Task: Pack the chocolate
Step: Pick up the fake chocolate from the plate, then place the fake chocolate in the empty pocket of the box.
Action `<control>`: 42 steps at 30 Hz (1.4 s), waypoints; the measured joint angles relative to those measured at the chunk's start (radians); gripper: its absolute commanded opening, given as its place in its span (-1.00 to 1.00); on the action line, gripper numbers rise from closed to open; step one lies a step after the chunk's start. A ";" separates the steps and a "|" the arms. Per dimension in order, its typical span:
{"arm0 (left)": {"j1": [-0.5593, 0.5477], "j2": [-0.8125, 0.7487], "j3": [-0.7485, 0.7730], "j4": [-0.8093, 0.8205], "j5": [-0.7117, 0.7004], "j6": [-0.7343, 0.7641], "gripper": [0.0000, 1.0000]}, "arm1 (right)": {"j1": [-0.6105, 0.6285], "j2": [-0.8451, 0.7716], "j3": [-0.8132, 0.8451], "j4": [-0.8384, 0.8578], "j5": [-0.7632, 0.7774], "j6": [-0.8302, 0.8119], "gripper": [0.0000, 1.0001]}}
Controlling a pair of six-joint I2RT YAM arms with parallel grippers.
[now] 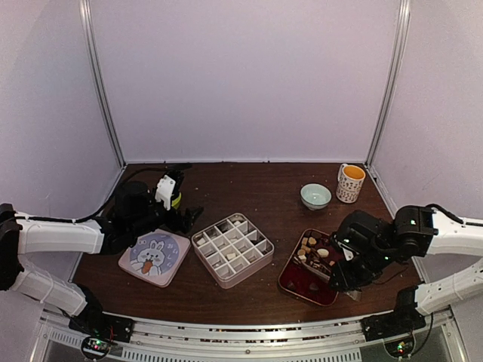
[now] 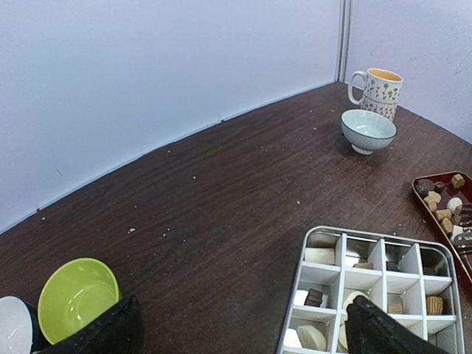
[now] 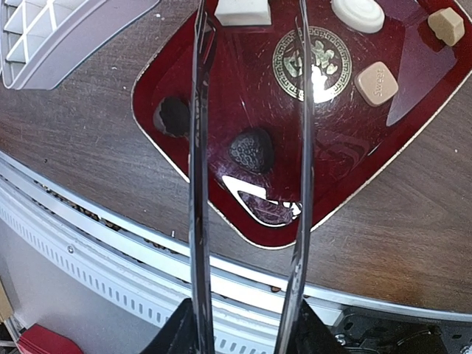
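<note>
Chocolate (image 1: 312, 251) in cream, tan and dark brown lies heaped in the red tray (image 1: 296, 280) at the right. Several more pieces (image 2: 319, 256) sit in cells of the white grid box (image 1: 253, 262). My right gripper (image 1: 326, 265) hovers over the tray's near corner. The long metal arms of the tongs it holds stand open on either side of a dark textured chocolate (image 3: 251, 150) without touching it, and their tips run out of view. My left gripper (image 2: 247, 324) is wide open and holds nothing, well above the bare table just left of the grid box (image 2: 372, 284).
A bunny-printed lid (image 1: 155, 256) lies left of the box. A lime bowl (image 2: 77, 295) sits beside my left gripper. A pale green bowl (image 1: 315, 196) and a patterned mug (image 1: 350, 182) stand at the back right. Crumbs dot the table, and its front rail (image 3: 110, 258) is close.
</note>
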 measured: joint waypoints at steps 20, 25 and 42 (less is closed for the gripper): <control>0.000 0.003 0.000 -0.001 0.000 0.000 0.95 | -0.012 0.018 0.028 -0.013 0.015 -0.021 -0.43; 0.000 0.007 0.002 -0.002 0.000 0.000 0.95 | -0.012 -0.002 0.096 -0.022 0.014 -0.034 -0.43; 0.000 0.013 0.007 -0.003 0.000 0.000 0.95 | -0.012 0.069 0.185 0.134 -0.117 -0.106 -0.43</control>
